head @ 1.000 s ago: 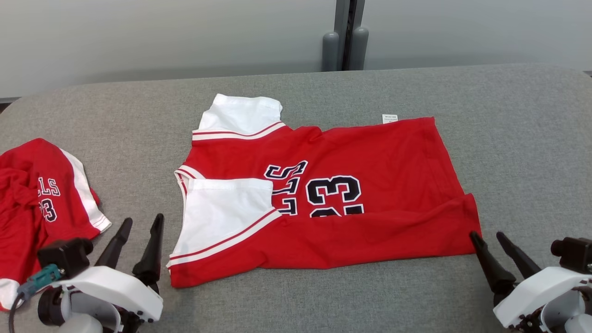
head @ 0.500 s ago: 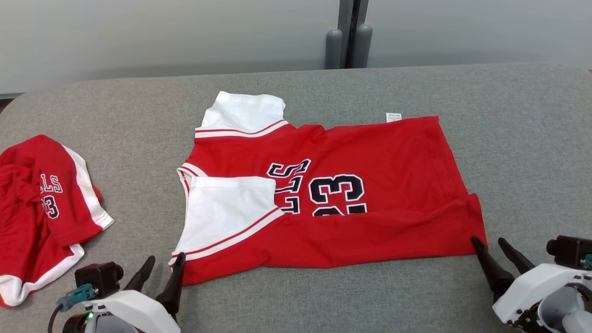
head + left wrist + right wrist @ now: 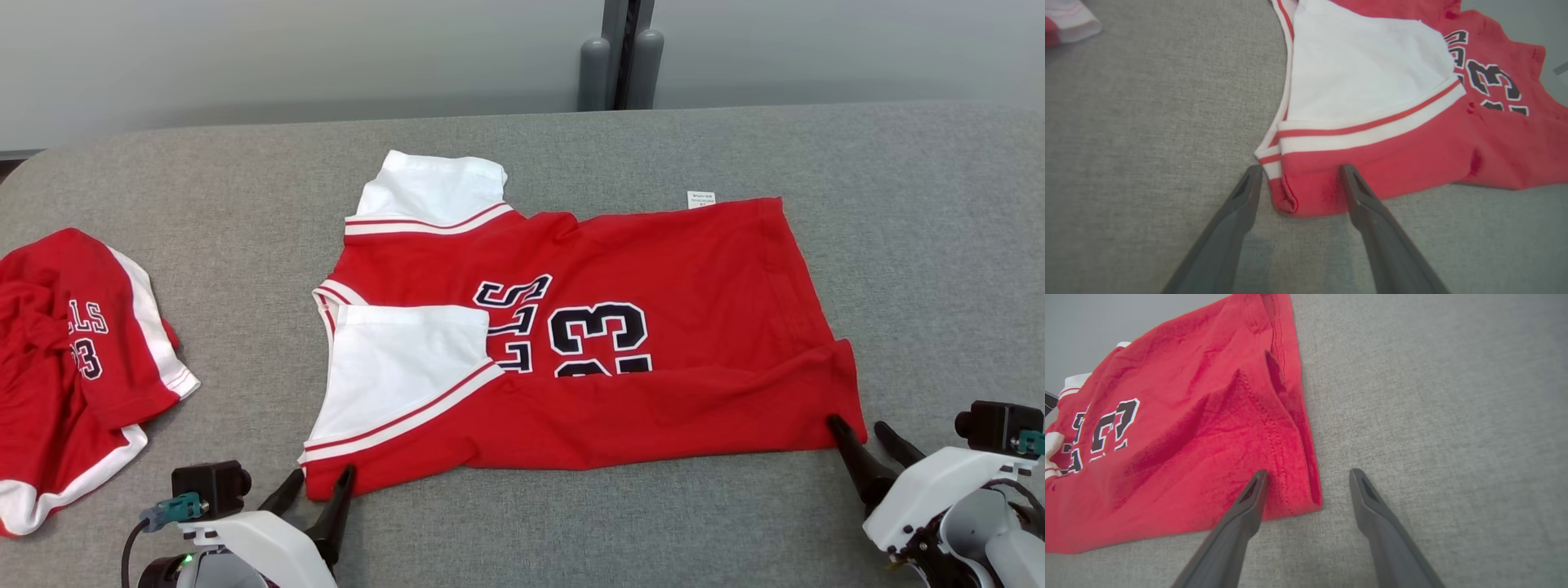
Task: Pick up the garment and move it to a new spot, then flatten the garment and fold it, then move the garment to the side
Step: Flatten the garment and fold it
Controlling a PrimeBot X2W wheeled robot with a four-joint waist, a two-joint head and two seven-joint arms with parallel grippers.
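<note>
The garment [image 3: 694,327] is a red jersey with white sleeves and a black 23, lying spread across the middle of the grey table [image 3: 898,204], its near long edge folded over. My left gripper [image 3: 322,478] is open at the near left corner. In the left wrist view that red corner of the garment [image 3: 1412,163] sits between the fingers of the left gripper [image 3: 1300,171]. My right gripper [image 3: 857,423] is open at the near right corner. In the right wrist view the right gripper [image 3: 1309,472] has its left finger on the hem of the garment [image 3: 1188,457] and its right finger over bare table.
A pair of red shorts [image 3: 73,367] lies crumpled at the table's left edge, and its white cuff [image 3: 1069,24] shows in the left wrist view. Two grey posts [image 3: 620,65] stand behind the table's far edge. Bare grey table lies right of and beyond the garment.
My left gripper has moved right and lower in the head view, from beside the crumpled shorts to the garment's near left corner. The right gripper has hardly moved. The head camera has shifted slightly.
</note>
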